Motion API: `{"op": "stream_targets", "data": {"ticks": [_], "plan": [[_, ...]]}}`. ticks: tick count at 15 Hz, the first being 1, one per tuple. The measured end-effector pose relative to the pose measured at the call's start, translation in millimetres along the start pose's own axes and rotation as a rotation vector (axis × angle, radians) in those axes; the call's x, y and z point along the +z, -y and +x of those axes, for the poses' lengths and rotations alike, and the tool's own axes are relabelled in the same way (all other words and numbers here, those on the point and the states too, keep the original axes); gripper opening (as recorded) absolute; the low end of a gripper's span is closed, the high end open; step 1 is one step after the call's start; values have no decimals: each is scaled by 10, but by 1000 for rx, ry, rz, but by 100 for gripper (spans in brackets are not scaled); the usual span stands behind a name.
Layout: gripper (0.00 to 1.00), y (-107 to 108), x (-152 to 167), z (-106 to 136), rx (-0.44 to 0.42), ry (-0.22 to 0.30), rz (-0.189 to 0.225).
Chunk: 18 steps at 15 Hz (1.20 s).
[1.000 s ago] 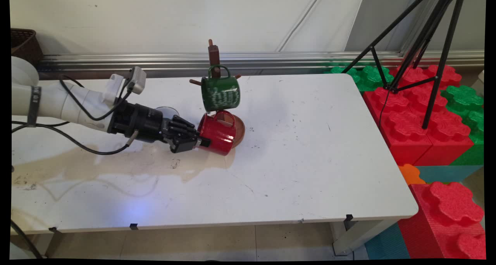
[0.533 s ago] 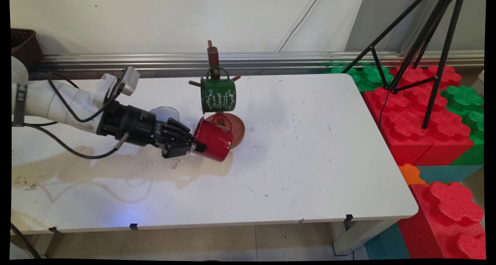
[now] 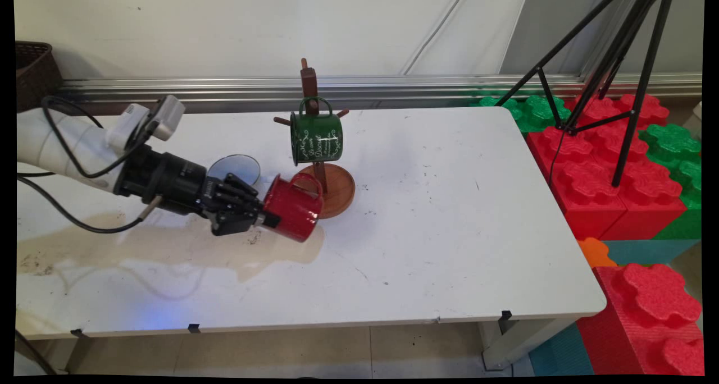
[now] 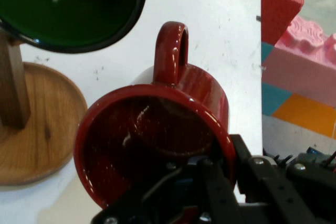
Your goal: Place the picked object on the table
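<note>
Pulled left off the stand, glossy red mug point(image 3: 293, 208) tilts in the hand point(image 3: 263, 218).

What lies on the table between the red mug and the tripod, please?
Main view: bare white table lies between the red mug and the black tripod; the wooden mug stand sits just behind.

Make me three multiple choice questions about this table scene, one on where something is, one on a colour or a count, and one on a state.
1. Where is the green mug?
A. hanging on the wooden mug tree
B. lying on the table
C. in the gripper

2. How many mugs are in view?
A. one
B. two
C. three

3. How is the red mug held?
A. upright on the table
B. hung from a peg
C. tipped sideways, gripped at its rim

Answers:
1 A, its handle hooks a peg.
2 C, one green, one red and one white.
3 C, in the hand view a finger sits inside its mouth.
</note>
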Motion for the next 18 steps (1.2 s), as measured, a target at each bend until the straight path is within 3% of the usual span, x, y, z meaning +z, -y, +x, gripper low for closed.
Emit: {"op": "stream_targets", "data": {"ticks": [8,18], "plan": [[0,-30,-356,1,40,93,27],[0,-6,-867,-28,82,236,99]]}}
